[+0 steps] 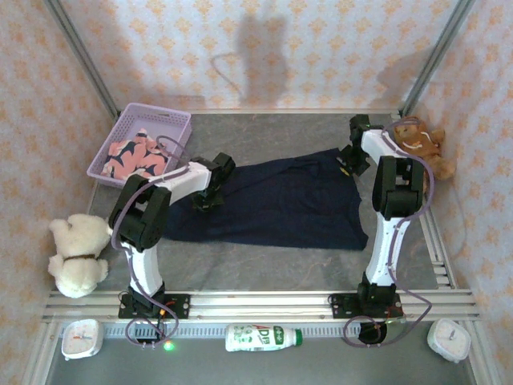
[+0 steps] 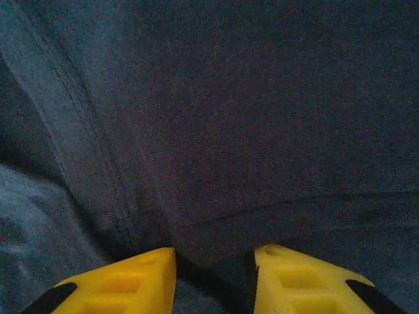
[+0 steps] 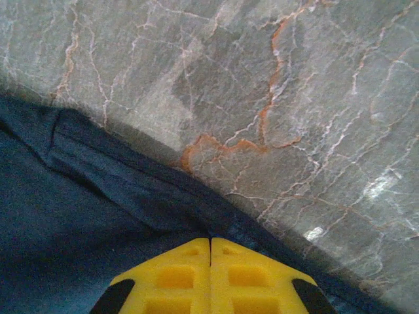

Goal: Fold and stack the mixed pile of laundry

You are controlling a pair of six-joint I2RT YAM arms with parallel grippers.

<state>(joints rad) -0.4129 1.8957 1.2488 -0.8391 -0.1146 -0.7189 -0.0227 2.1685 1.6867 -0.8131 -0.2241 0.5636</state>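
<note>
The dark navy garment (image 1: 272, 204) lies spread flat across the middle of the table. My left gripper (image 1: 207, 199) is over its left part. In the left wrist view navy cloth (image 2: 249, 131) lies beyond the parted yellow fingers of the left gripper (image 2: 214, 261). My right gripper (image 1: 346, 164) is at the far right corner. Seen from the right wrist, the right gripper (image 3: 210, 245) is pressed shut at the hem of the navy garment (image 3: 78, 229). The salmon-pink shark-print garment (image 1: 135, 156) lies crumpled in the basket.
The lavender lattice basket (image 1: 156, 112) stands at the back left. A cream teddy bear (image 1: 78, 255) sits at the left edge, a brown one (image 1: 421, 144) at the back right. Along the front rail lie a bottle (image 1: 260, 337) and two white timers (image 1: 80, 338) (image 1: 449, 338). Grey marbled table (image 3: 262, 78).
</note>
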